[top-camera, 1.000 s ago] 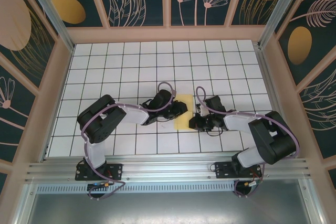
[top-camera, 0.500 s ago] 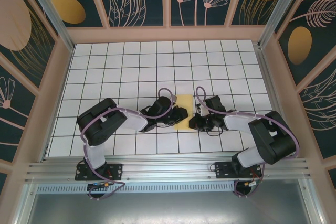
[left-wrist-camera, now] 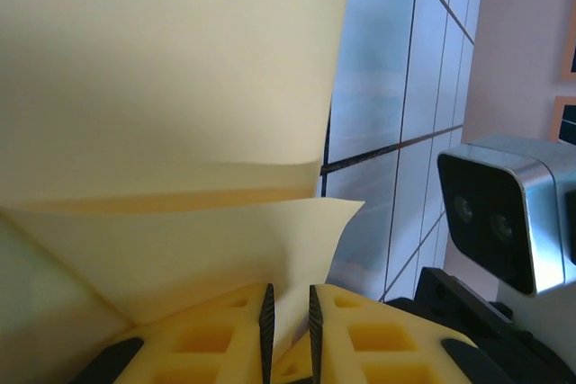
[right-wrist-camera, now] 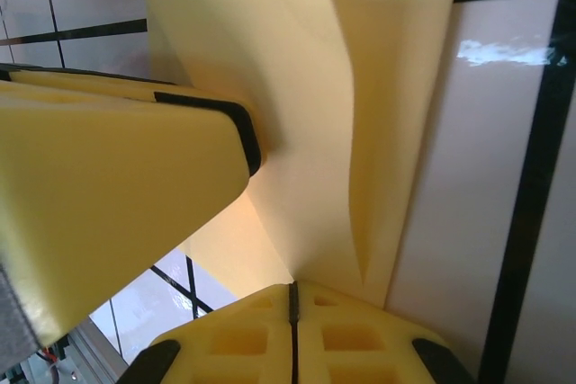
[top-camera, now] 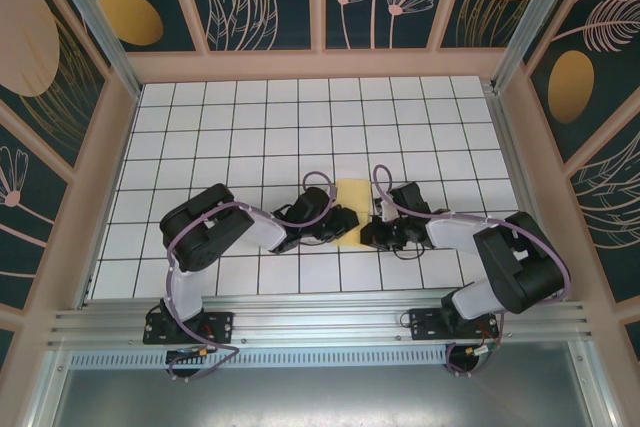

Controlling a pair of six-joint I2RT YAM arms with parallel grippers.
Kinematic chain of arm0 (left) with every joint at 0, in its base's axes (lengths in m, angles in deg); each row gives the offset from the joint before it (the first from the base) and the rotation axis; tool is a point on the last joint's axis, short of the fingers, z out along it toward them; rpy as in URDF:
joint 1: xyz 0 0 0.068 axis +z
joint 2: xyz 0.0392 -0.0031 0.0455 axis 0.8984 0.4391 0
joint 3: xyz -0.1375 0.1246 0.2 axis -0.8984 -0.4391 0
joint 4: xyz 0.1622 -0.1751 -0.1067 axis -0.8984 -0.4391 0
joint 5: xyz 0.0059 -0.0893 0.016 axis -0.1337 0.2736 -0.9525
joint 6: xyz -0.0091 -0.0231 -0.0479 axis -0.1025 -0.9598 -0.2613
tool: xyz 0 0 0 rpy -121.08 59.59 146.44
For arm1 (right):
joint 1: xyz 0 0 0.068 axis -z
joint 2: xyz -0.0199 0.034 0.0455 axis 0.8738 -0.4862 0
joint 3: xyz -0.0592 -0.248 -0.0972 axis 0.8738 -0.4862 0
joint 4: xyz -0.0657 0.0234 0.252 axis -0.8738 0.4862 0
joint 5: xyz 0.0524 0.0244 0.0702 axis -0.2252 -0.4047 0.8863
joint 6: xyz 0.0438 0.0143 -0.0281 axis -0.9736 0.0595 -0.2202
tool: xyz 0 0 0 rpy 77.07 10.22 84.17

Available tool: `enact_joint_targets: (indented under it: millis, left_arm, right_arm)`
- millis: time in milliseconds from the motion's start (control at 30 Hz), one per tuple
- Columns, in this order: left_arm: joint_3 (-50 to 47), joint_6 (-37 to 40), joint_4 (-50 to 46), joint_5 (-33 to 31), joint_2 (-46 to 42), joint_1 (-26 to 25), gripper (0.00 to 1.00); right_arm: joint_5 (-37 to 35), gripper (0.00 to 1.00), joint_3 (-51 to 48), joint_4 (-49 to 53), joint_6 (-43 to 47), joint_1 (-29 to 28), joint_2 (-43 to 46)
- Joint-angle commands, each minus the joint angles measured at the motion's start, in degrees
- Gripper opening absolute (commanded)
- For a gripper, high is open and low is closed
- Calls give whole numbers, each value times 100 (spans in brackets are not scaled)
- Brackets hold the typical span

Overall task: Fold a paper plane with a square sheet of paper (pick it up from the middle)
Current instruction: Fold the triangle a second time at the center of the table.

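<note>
Left gripper (top-camera: 343, 224) is pinched nearly shut on the sheet of paper (top-camera: 352, 195). In its wrist view the two yellow fingers (left-wrist-camera: 216, 334) stand with only a sliver between their black pads, and a flap of the pale-yellow paper runs down into that sliver. Above the fingertips the paper rises in two layers, a curled lower flap and a broad flat layer beyond it, with a shadowed crease between them. To the right of this gripper lies the white gridded table (left-wrist-camera: 382, 87), and further right a silver two-lens camera (left-wrist-camera: 499, 213) on a black mount.

Right gripper (top-camera: 368, 235) is closed too. From its wrist camera the finger faces meet in a thin dark seam, and the bottom of the paper comes down right to that seam, so it grips the paper by an edge. Ahead of it the paper stands up in a long fold, and one yellow finger of the left gripper presses against the paper from the left side.

From above, the two grippers face each other close together — the paper sits between them and stretches away from both, toward the far side of the table.
</note>
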Motion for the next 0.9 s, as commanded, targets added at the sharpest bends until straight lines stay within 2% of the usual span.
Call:
enact_joint_targets:
  millis: [0,533,867]
  left_arm:
    - [128,295,-956,-688,-23,13,20]
    - [188,581,-1236,-758,-126,380,23]
    - [666,843,-2434,-1226,-134,451,23]
  right_arm:
    - [-424,7,-93,660,117,46,-30]
    - [-510,2,-143,748,126,47,31]
    - [-541,2,-134,825,117,45,129]
